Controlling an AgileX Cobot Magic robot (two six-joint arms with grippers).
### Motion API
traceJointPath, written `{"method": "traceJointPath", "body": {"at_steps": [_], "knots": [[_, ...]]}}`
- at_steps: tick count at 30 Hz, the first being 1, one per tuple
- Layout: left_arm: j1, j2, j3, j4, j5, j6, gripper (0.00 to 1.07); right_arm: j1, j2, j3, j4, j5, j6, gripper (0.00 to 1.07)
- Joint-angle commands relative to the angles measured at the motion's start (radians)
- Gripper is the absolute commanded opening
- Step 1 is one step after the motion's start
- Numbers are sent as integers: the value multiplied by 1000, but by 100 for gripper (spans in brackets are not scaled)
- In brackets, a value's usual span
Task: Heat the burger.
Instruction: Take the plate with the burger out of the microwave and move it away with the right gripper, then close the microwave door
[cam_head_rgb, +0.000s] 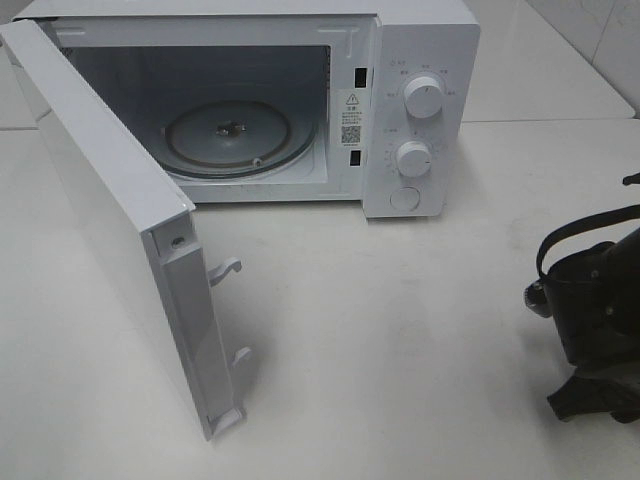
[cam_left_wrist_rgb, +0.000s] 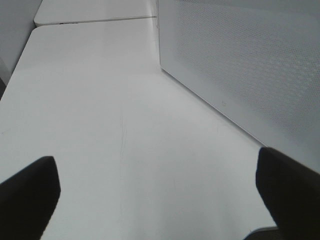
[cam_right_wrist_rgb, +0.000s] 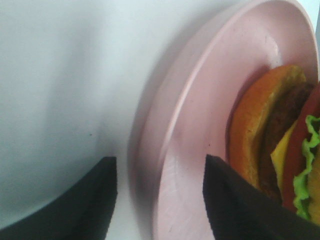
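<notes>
The burger (cam_right_wrist_rgb: 280, 145) sits on a pink plate (cam_right_wrist_rgb: 200, 125), whose rim lies between the parted right pincer (cam_right_wrist_rgb: 160, 200) fingers; left pincer (cam_left_wrist_rgb: 155, 200) gapes wide, empty.

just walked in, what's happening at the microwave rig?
The microwave stands with its door swung open and its turntable bare. The right gripper straddles the rim of the pink plate carrying the burger, jaws parted. The left gripper hangs open over the table, holding nothing.

White table (cam_head_rgb: 400, 330): open microwave (cam_head_rgb: 415, 110), pink plate (cam_right_wrist_rgb: 200, 125) w/ burger (cam_right_wrist_rgb: 280, 150)
</notes>
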Motion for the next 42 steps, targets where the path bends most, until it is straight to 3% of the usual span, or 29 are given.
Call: {"method": "traceJointPath", "body": {"at_steps": [1, 7, 12, 13, 17, 23, 28, 38, 42], "knots": [[0, -4, 2, -2, -15, 0, 100, 35, -56, -8, 24, 4, -53, 59], [0, -4, 2, -2, -15, 0, 100, 103, -229, -56, 212, 10, -261, 59], [0, -4, 2, -2, -15, 0, 100, 103, -335, -91, 359, 14, -412, 59], [0, -4, 2, -2, -15, 0, 100, 103, -397, -117, 445, 27, -525, 59], [0, -4, 2, -2, -15, 0, 100, 103, -485, -149, 570, 39, -713, 60], [0, -4, 2, -2, -15, 0, 100, 103, -702, -162, 829, 74, -1024, 73], [0, -4, 2, -2, -15, 0, 100, 103, -841, -162, 899, 175, -1086, 77], [0, -4, 2, -2, -15, 0, 100, 103, -1117, -162, 902, 298, -1144, 76], [0, -4, 2, -2, -15, 0, 100, 76, -1312, -159, 902, 298, -1206, 76]]}}
